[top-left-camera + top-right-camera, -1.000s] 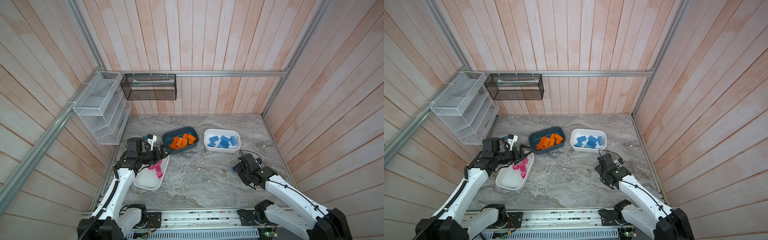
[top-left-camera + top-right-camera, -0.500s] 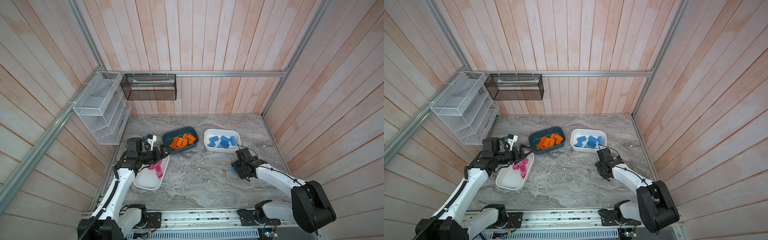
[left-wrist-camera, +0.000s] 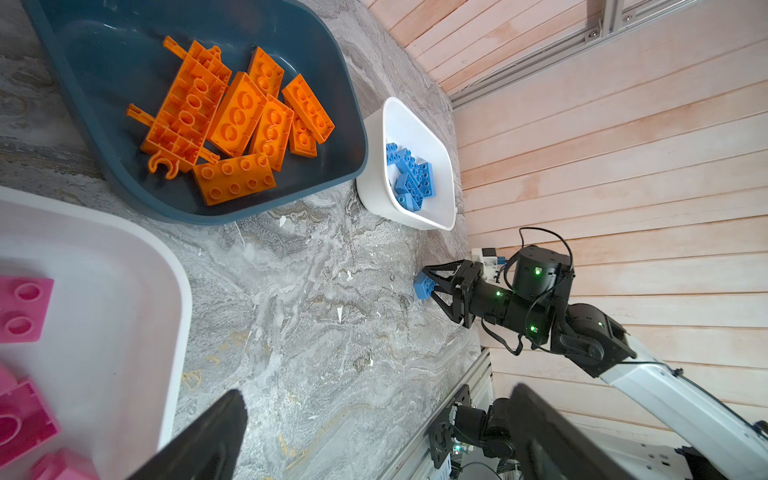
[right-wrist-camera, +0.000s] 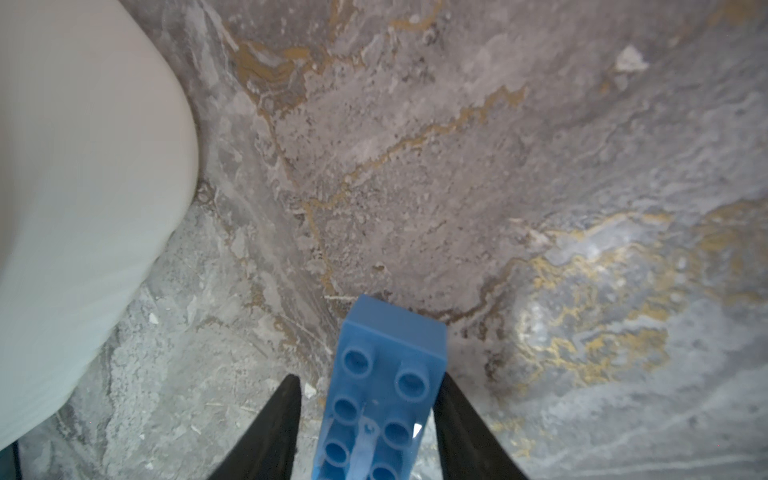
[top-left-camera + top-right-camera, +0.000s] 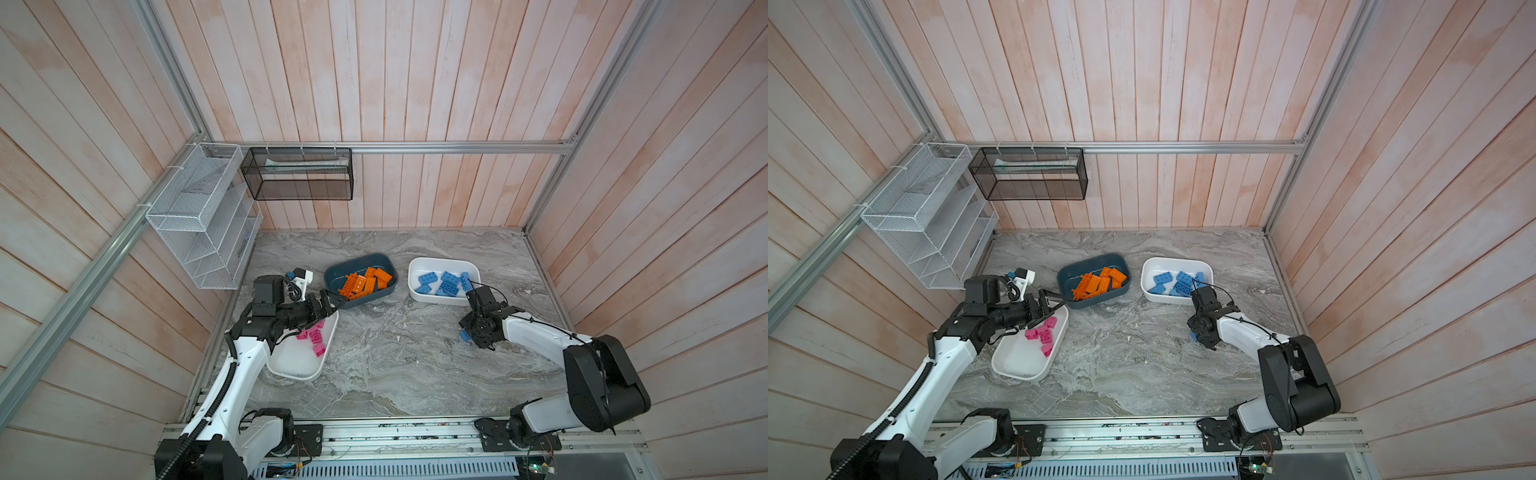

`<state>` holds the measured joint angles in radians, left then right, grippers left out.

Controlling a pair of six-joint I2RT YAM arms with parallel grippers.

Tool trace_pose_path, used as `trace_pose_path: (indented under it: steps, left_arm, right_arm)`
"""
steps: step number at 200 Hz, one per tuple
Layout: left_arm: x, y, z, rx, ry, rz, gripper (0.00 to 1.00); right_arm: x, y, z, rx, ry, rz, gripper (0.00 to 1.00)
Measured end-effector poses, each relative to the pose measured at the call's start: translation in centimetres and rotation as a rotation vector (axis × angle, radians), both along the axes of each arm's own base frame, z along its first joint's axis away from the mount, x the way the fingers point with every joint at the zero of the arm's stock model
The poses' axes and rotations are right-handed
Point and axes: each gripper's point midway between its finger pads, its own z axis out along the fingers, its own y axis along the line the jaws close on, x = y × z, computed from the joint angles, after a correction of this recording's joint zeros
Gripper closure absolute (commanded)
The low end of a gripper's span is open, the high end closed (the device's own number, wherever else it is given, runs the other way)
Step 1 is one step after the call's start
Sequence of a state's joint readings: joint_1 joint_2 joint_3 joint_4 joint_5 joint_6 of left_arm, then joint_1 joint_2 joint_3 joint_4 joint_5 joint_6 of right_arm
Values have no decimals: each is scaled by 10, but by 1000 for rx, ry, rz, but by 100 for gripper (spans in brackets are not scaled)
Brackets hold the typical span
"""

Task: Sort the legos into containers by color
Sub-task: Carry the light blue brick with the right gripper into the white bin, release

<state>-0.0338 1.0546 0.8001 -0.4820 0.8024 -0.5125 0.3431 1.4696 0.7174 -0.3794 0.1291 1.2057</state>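
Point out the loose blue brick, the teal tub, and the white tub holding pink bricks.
blue brick (image 4: pixel 386 395): right wrist view, on its studded face.
teal tub (image 5: pixel 345 268): in a top view, on the bare floor inside it.
white tub (image 5: pixel 295 361): in a top view, on its bare floor below the pink bricks (image 5: pixel 315 338).

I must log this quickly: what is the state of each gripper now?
Left gripper: open, empty.
Right gripper: around the blue brick; firm grip cannot be told.
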Motion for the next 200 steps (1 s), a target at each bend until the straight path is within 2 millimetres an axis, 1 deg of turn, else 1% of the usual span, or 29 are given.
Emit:
trace_pose_path:
  steps: [29,47,62,88,96,115,130,144,165,177,188,200]
  left_arm:
    - [-1,0,1,4,-8,-3,0]
    - [-1,0,1,4,-7,-3,0]
    - [-1,0,1,4,-9,-3,0]
    - [-1,0,1,4,-9,-3,0]
    - [-1,0,1,4,-9,-4,0]
    - [-1,0,1,4,-9,-4,0]
    - [-1,0,1,4,-9,-4,0]
    - [-1,0,1,3,-9,-4,0]
    - [-1,0,2,1,-10,-5,0]
    - [-1,-1,2,-2,-11,-4,0]
    - [0,-1,3,-9,-9,-4,0]
    - [0,-1,4,-13,-10,-5,0]
  right_arm:
    - [0,1,-2,-44,17,69,58]
    - [-3,1,-3,-78,25,112,60]
    - [-6,1,-4,-101,33,139,64]
    - [-10,2,-2,-124,26,181,77]
    - [-14,1,-1,-125,30,195,81]
    - [-31,-5,3,-145,70,224,83]
    - [-36,-7,19,-168,65,254,84]
    - [-29,-7,47,-192,11,288,86]
    - [1,3,105,-204,-146,341,86]
    - [19,10,133,-214,-221,381,86]
    - [35,18,152,-229,-270,427,85]
    - [53,28,162,-244,-306,480,85]
